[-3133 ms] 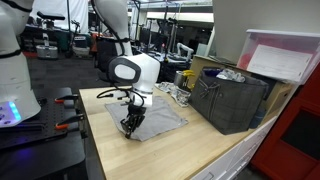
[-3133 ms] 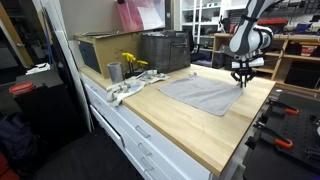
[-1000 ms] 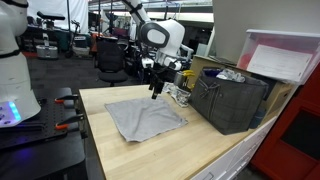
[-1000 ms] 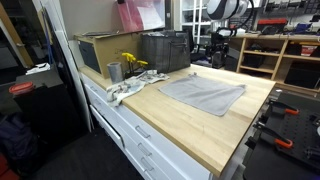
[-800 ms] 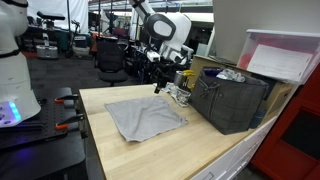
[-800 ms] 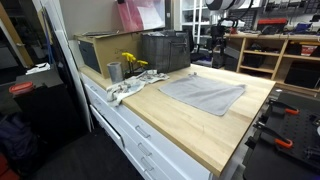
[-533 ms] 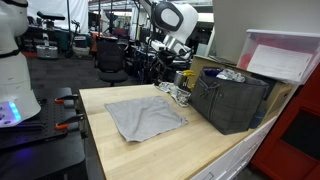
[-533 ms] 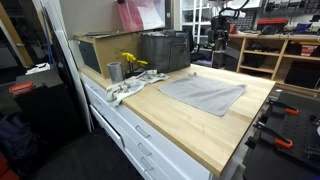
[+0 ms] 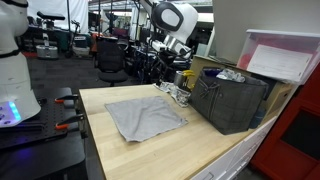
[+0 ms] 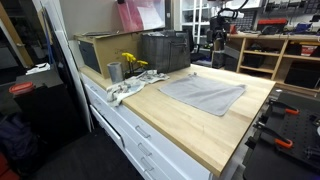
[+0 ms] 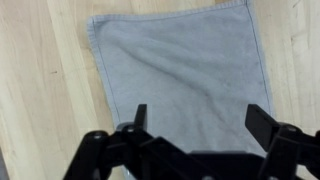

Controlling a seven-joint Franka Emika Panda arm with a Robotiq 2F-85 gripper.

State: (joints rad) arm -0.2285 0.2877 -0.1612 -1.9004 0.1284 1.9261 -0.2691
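While the gripper (image 9: 160,64) hangs high over the far edge of the table (image 9: 120,160), you have this on record, view by view.

Exterior view, item 1: grey cloth (image 9: 145,118), spread flat on the wood, one or two soft folds at the near corner, nothing touching it. Gripper well apart from it and holding nothing. Item 2: dark crate (image 9: 230,100) beside the cloth, with a small heap of clutter (image 9: 175,93) just beside its far left end. Item 3: pale bin (image 9: 285,58) above and behind the crate.

Exterior view, other side: grey cloth (image 10: 205,95) lies alone in the middle of the bench. The gripper (image 10: 217,45) is small and dark against the shelving here, so its place is only probable. Along the back: cardboard box (image 10: 100,50), metal cup (image 10: 114,72), yellow object (image 10: 130,62), white rag (image 10: 125,90) drooping over the front edge. None of these lies between gripper and cloth.

Wrist view: grey cloth (image 11: 180,70) directly below, edges square and a hem visible; gripper (image 11: 198,118) with jaws wide apart and bare table (image 11: 40,80) to either side.

Standing: you have the cloth laid out and released; no grasp is in hand. Obstruction: none over the cloth; crate and clutter crowd one side only.
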